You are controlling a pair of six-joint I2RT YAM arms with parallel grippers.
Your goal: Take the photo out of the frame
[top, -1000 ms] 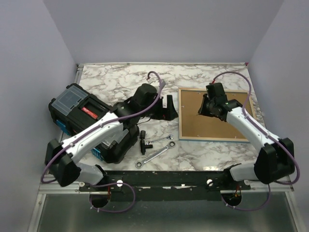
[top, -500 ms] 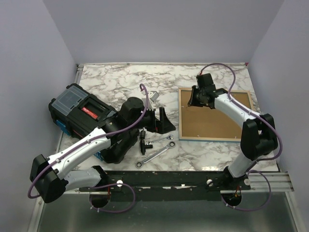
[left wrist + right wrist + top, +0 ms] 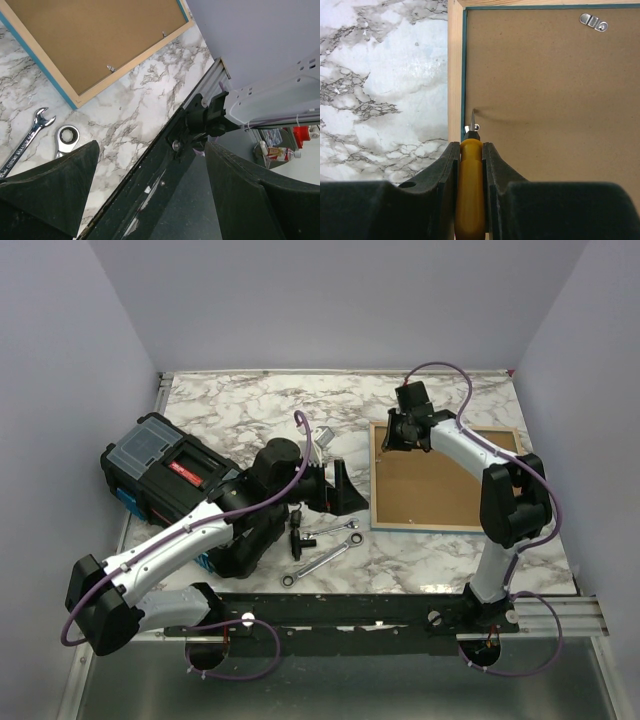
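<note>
A: What's on the left?

B: A black toolbox (image 3: 165, 475) with a clear-lidded compartment, lid shut. I cannot tell what is in it.

A: And the left end effector (image 3: 338, 485)?

B: Fingers (image 3: 50, 190) spread wide with nothing between them. It hangs over the table (image 3: 250, 410), just right of the toolbox. Two wrenches (image 3: 322, 552) lie on the marble near it.

A: The frame (image 3: 445, 480)?

B: Flat on the right part of the table, brown back up, with the turquoise edge showing along its sides.

A: The right end effector (image 3: 470, 150)?

B: Closed narrowly around a yellow-handled tool (image 3: 470, 200). The tool's metal tip rests on the backing board (image 3: 545, 100), just inside the frame's left rail.
</note>
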